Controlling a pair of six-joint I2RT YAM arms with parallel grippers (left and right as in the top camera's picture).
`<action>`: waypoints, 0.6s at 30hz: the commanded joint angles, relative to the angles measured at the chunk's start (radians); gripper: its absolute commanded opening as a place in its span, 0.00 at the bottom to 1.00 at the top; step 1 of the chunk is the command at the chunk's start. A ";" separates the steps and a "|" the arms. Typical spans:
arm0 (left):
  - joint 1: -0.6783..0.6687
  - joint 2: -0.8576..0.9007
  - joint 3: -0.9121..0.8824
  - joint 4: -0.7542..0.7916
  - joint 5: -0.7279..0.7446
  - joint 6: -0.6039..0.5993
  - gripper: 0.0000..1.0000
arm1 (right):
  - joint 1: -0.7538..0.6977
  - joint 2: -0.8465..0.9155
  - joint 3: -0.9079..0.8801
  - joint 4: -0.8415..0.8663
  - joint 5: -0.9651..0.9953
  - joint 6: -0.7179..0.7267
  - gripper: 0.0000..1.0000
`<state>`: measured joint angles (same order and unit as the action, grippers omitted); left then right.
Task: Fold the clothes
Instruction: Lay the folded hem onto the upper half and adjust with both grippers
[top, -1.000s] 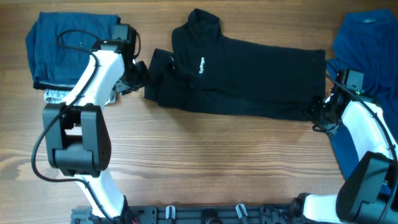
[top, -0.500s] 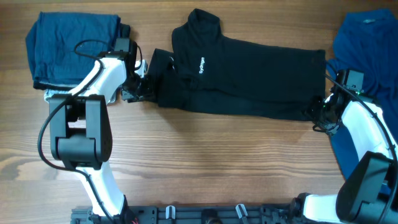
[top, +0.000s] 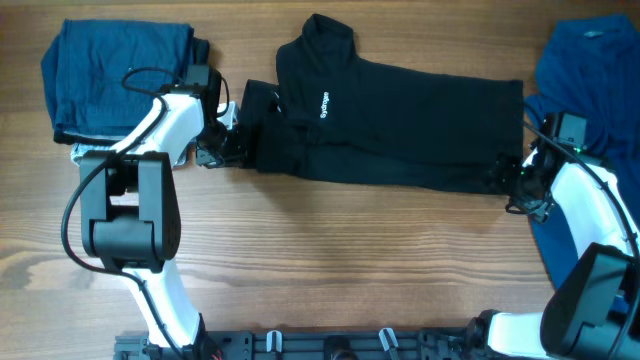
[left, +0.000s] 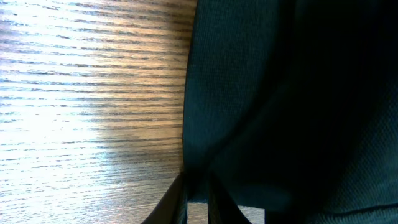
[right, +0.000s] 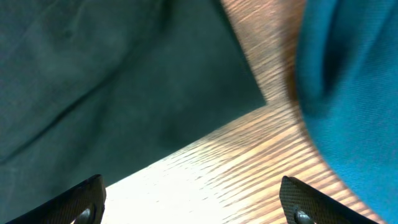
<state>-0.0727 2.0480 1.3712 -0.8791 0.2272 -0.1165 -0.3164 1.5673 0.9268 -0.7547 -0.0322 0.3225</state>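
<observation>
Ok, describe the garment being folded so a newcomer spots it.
On the wooden table, look midway along the far side. The black polo shirt lies there, with small white chest lettering; the folded garment and the bright shirt flanking it are blue.

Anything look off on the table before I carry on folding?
Nothing spilled or damaged. The black polo shirt lies slightly askew, its sleeve end bunched where the left gripper pinches it. The bright blue shirt sits unfolded and rumpled, running out of view at the right.
</observation>
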 joint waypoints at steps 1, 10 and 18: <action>0.003 0.013 -0.012 -0.004 0.015 0.004 0.13 | -0.074 0.013 0.068 -0.009 0.006 -0.071 0.91; 0.003 0.013 -0.012 0.013 0.015 0.004 0.13 | -0.158 0.020 0.024 0.142 -0.164 -0.184 0.75; 0.003 0.013 -0.012 0.010 0.015 0.004 0.17 | -0.158 0.193 0.022 0.173 -0.160 -0.245 0.61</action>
<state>-0.0723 2.0480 1.3712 -0.8703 0.2302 -0.1165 -0.4721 1.7092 0.9577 -0.5880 -0.1795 0.1078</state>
